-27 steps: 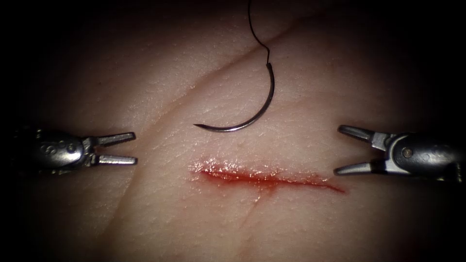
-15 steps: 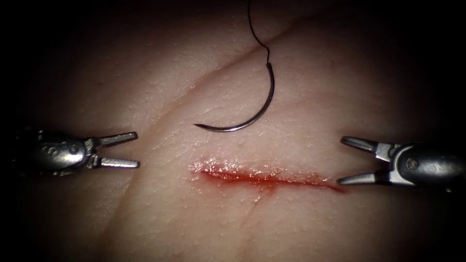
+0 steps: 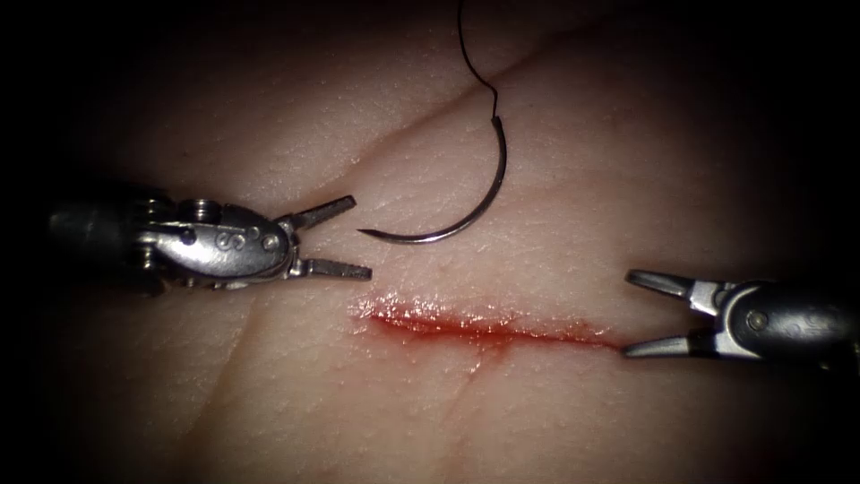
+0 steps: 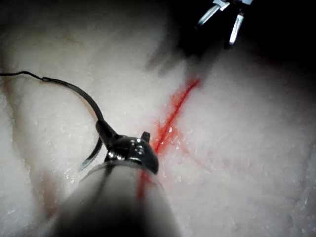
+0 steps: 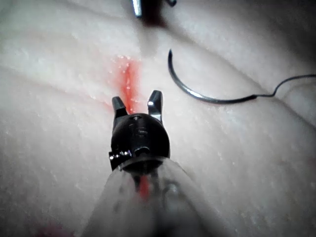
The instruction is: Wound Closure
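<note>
Left claw (image 3: 356,237): spread, holding nothing, its tips just left of the needle's point.
Right claw (image 3: 629,314): spread, empty, at the cut's right end.
Needle (image 3: 472,211): lying free on the tissue (image 3: 555,179) above the cut (image 3: 488,328).
Thread (image 3: 473,64): trailing upward from the needle's tail.

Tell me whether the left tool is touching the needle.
Apart. In the endoscope view the left tool has its jaws open beside the needle point, with bare tissue visible between them. The needle lies loose above the cut.
</note>
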